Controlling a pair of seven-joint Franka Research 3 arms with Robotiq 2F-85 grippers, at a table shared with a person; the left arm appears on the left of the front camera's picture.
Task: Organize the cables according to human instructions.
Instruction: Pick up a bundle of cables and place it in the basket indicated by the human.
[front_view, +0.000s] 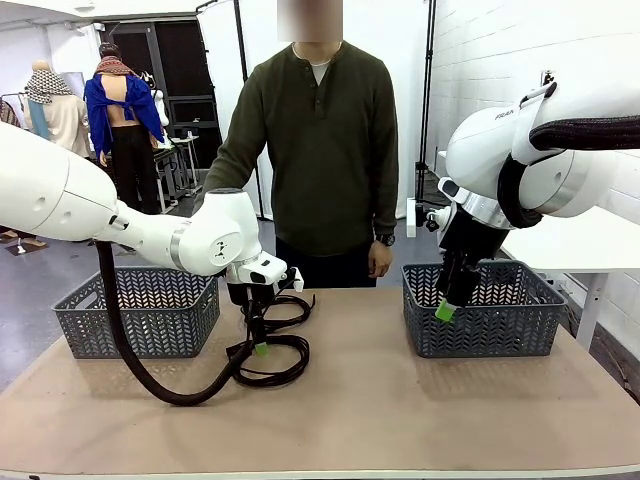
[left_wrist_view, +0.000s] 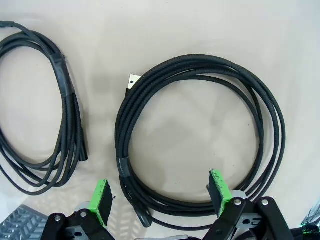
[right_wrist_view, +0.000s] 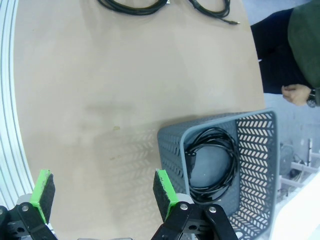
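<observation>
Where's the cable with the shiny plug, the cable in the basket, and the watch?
Shiny-plug cable (left_wrist_view: 200, 65): left wrist view, loop's top.
Cable (right_wrist_view: 233, 160) in grey basket (right_wrist_view: 170, 150): right wrist view, loop's side.
Watch (front_view: 386, 240): front view, its face.

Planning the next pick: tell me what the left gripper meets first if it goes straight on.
Probably the braided cable coil, its near arc lying between the left gripper's open fingers; table right beneath.

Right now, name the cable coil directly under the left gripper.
The braided coil with the silver plug tip, framed by the open left gripper; the thinner coil lies aside.
</observation>
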